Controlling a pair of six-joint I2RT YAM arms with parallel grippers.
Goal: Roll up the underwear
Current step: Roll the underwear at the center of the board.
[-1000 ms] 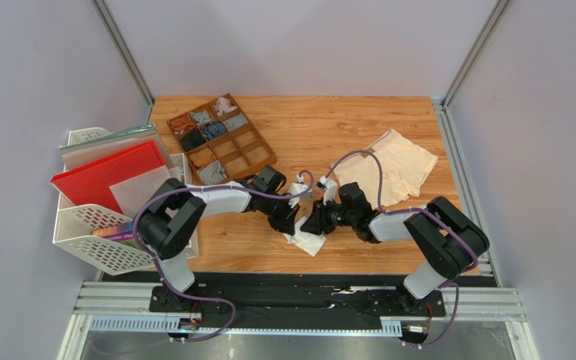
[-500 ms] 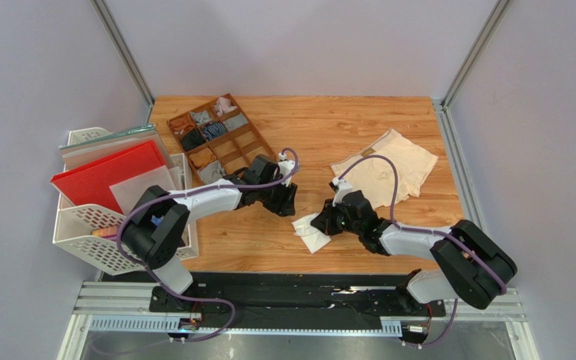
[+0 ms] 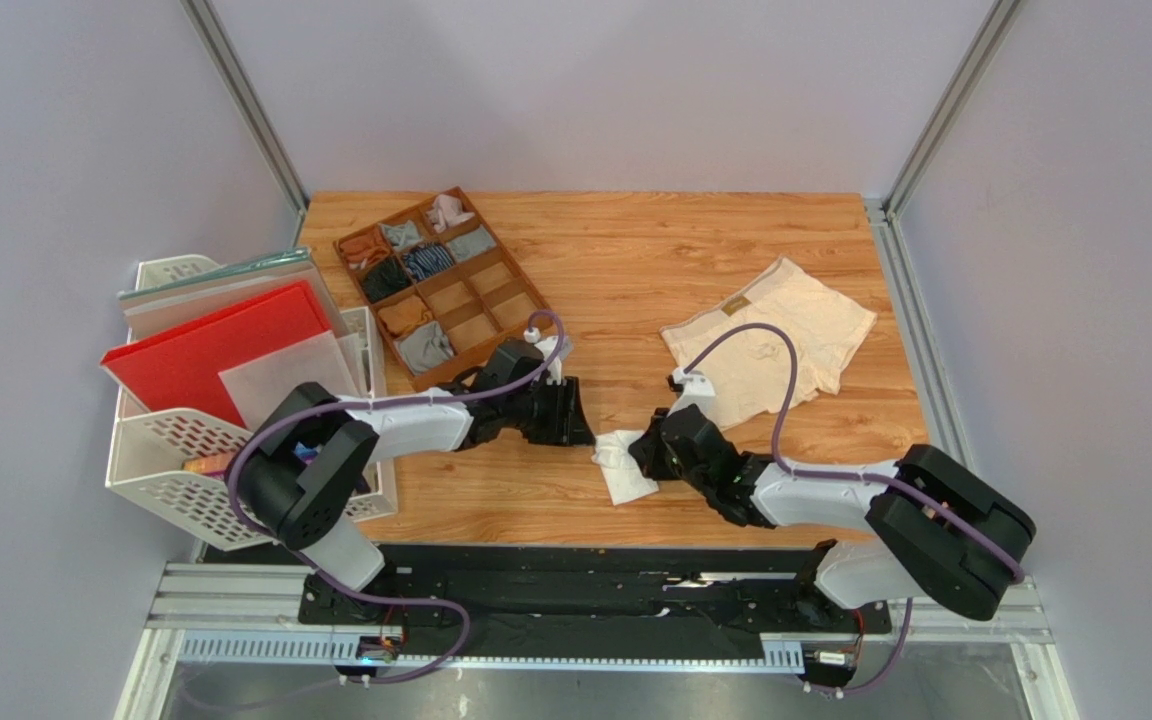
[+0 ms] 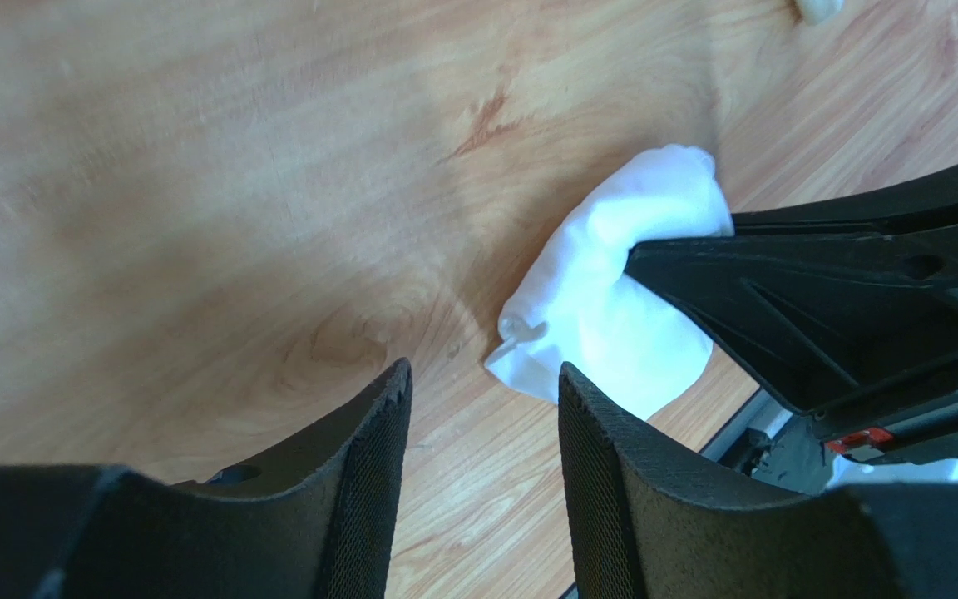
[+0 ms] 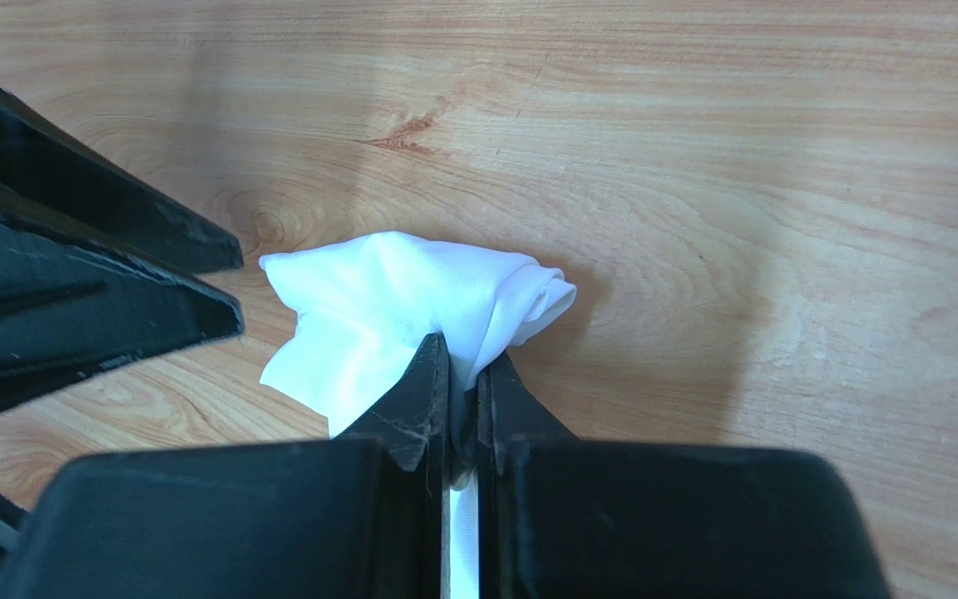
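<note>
The white underwear (image 3: 623,465) lies bunched into a small crumpled wad on the table (image 3: 657,248), in the middle of it and towards the near edge. The right gripper (image 3: 654,450) reaches in low from the right and pinches the right-hand edge of the wad. In the right wrist view its jaws are nearly closed, with a fold of white cloth caught between the tips. The rest of the cloth spreads out beyond them, to the left and ahead, resting on the wood. No lettering can be made out on the cloth in any view.

The left gripper (image 3: 575,420) sits just to the left of the wad, low over the table and pointing towards it. In the left wrist view its jaws stand a narrow way apart with bare wood and a corner of the white cloth showing between them. The white cloth lies a little past the tips and does not touch them.

The cream underwear (image 3: 772,338) lies spread flat at the right of the table, farther back than the white wad and well apart from it. Its tan label (image 3: 737,305) shows at the waistband on its far-left edge.

At the far left of the table stands a wooden divided tray (image 3: 494,279), set at an angle. Small rolled garments fill some of its compartments. Beyond the table's left edge, a white mesh rack (image 3: 184,465) holds a red folder (image 3: 214,353).
</note>
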